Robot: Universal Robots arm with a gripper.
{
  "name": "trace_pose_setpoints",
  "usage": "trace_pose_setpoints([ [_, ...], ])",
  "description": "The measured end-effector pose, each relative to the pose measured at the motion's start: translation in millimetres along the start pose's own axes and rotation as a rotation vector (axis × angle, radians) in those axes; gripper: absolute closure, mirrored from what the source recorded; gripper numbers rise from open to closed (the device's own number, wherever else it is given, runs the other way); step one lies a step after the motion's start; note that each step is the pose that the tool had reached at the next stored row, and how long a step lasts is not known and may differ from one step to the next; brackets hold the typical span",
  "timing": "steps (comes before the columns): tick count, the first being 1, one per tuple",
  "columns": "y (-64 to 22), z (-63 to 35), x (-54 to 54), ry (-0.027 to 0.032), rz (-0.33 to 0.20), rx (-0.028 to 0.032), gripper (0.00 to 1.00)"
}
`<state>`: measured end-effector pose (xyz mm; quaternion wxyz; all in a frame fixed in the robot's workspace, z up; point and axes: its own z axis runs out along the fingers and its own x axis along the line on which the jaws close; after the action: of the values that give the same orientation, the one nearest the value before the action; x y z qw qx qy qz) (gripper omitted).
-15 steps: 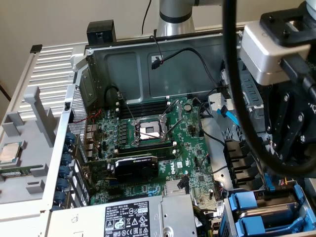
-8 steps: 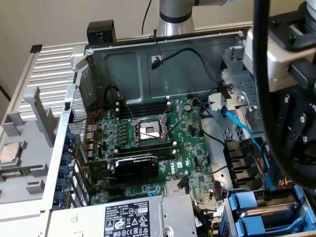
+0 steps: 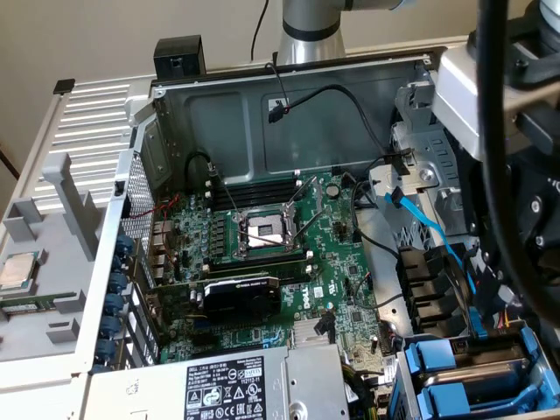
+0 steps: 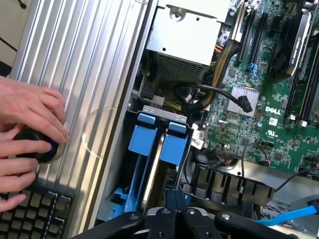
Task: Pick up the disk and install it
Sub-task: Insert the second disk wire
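Partly hidden disk (image 4: 152, 169) edge-on between blue carriers (image 4: 158, 139), closed claw (image 4: 172, 209) cropped

Silver-grey arm (image 3: 308, 26) with a black wrist block and thick black cables; black gripper (image 4: 174, 219) with round bolts

work table (image 4: 84, 59): ribbed matt metal | disk (image 4: 152, 164): silver metal, blue plastic carrier

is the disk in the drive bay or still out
In: the disk stands on edge in the drive bay, its blue carrier flanking it, under the shut gripper.
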<state>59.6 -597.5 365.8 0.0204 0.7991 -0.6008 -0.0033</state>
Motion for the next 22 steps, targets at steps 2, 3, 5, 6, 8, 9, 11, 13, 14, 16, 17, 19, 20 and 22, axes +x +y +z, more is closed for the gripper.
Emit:
trace_pose_setpoints([
  [2, -0.1, 0.0, -0.1, 0.0015, -0.038, 0.0007, 0.89],
  [3, 0.0, 0.0, -0.1, 0.0021, -0.055, 0.0011, 0.89],
  [5, -0.1, 0.0, -0.1, 0.0034, -0.092, 0.0017, 0.89],
  [6, -0.1, 0.0, -0.1, 0.0041, -0.110, 0.0021, 0.89],
  [8, -0.1, 0.0, -0.1, 0.0054, -0.146, 0.0028, 0.89],
  [9, -0.1, -0.1, -0.1, 0.0061, -0.164, 0.0031, 0.89],
  [11, -0.1, 0.0, -0.1, 0.0073, -0.200, 0.0038, 0.89],
  [13, -0.1, 0.0, -0.1, 0.0088, -0.237, 0.0045, 0.89],
  [14, -0.1, 0.0, -0.1, 0.0094, -0.254, 0.0049, 0.89],
  [16, 0.0, 0.0, -0.1, 0.0107, -0.291, 0.0056, 0.89],
  [17, 0.0, 0.0, -0.1, 0.0114, -0.309, 0.0059, 0.89],
  [19, -0.1, 0.0, -0.1, 0.0127, -0.346, 0.0066, 0.89],
  [20, 0.0, 0.0, -0.1, 0.0134, -0.364, 0.0070, 0.89],
  [22, 0.0, 0.0, -0.1, 0.0147, -0.401, 0.0077, 0.89],
])
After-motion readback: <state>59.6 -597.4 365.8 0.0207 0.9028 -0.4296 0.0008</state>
